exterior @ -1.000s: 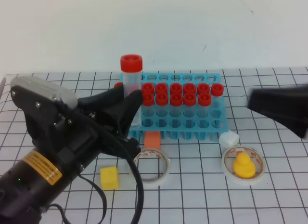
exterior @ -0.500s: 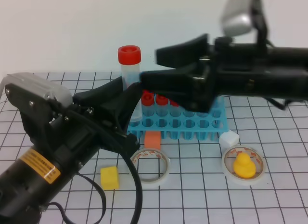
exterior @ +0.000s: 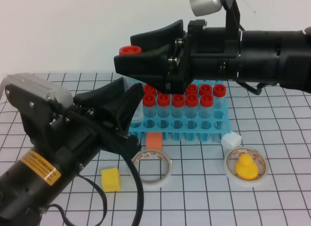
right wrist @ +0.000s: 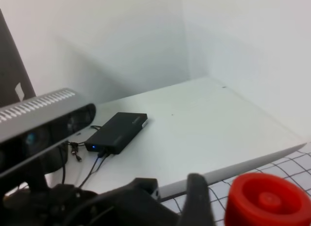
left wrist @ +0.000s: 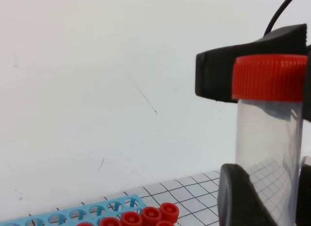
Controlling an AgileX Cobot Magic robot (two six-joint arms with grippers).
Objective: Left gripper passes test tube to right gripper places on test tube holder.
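Note:
The test tube (exterior: 130, 50), clear with a red cap, stands upright in front of the rack's left end. My left gripper (exterior: 132, 94) reaches up from the lower left and is shut on its body. In the left wrist view the test tube (left wrist: 267, 138) fills the right side, between black pads (left wrist: 237, 199). My right gripper (exterior: 125, 52) comes in from the right, open, with its jaws standing above and below the cap. Whether they touch it is unclear. The red cap (right wrist: 267, 200) shows at the bottom of the right wrist view. The light blue test tube holder (exterior: 222, 123) lies behind and carries several red-capped tubes (exterior: 184, 98).
In front of the rack lie a tape roll (exterior: 153, 168), a second roll (exterior: 228, 170) holding a yellow duck (exterior: 246, 166), a yellow cube (exterior: 110, 179), an orange cube (exterior: 154, 141) and a small white piece (exterior: 232, 140). A black box (right wrist: 119, 131) sits on the white surface behind.
My right gripper swung in from the far right, opened wide, and now straddles the tube's cap. The left gripper and the tube rose a little, then held still.

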